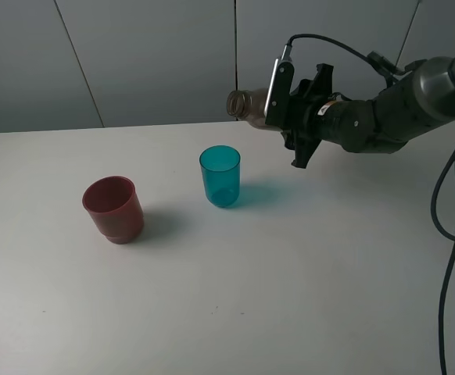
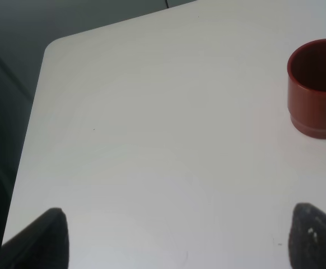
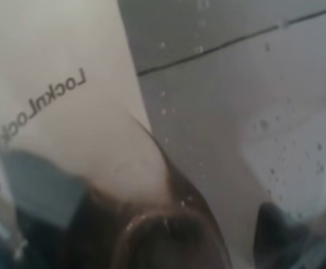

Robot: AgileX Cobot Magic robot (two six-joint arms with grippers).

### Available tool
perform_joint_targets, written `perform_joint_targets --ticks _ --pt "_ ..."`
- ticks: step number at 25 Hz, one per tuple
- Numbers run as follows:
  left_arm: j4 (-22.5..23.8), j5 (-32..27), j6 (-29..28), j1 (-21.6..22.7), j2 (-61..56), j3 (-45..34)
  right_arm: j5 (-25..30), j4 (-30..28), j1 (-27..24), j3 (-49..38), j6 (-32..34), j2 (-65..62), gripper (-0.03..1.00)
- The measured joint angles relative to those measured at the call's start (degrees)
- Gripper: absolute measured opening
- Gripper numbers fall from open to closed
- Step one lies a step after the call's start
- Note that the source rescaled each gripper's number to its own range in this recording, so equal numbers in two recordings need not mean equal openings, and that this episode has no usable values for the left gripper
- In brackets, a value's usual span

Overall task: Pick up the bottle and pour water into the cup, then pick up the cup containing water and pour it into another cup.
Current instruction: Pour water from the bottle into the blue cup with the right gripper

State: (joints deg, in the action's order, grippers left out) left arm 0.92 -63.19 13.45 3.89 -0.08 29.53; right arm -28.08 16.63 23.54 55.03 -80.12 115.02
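Note:
My right gripper (image 1: 288,105) is shut on the bottle (image 1: 248,106), a smoky brown one with no cap. It holds the bottle in the air, tipped on its side, with the open neck pointing left. The neck hangs above and slightly right of the cup (image 1: 220,176), a teal tumbler standing upright mid-table. Up close in the right wrist view, the bottle (image 3: 68,112) fills the picture, with droplets on its wall. Another cup (image 1: 114,208), dark red and squat, stands upright to the left; the left wrist view has it (image 2: 317,89) too. My left gripper (image 2: 177,241) is open, high over bare table.
Everything rests on a white table (image 1: 306,281); its rounded left corner and edge (image 2: 37,101) show in the left wrist view. Black cables (image 1: 453,234) hang at the right side. A grey panelled wall stands behind the table.

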Motion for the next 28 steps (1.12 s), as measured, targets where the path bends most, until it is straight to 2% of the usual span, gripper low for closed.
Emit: perform_joint_targets --ticks 3,13,20,28 --pt "0.00 0.00 0.00 0.00 0.00 0.00 -0.51 2.25 0.00 0.00 -4.35 0.00 0.00" --pt "0.00 0.00 0.00 0.00 0.00 0.00 -2.17 3.66 0.00 0.00 -12.92 0.00 0.00" --pt "0.00 0.00 0.00 0.00 0.00 0.00 -3.41 3.86 0.00 0.00 -16.08 0.00 0.00" --pt "0.00 0.00 0.00 0.00 0.00 0.00 -3.67 1.65 0.05 0.00 -16.71 0.00 0.00"
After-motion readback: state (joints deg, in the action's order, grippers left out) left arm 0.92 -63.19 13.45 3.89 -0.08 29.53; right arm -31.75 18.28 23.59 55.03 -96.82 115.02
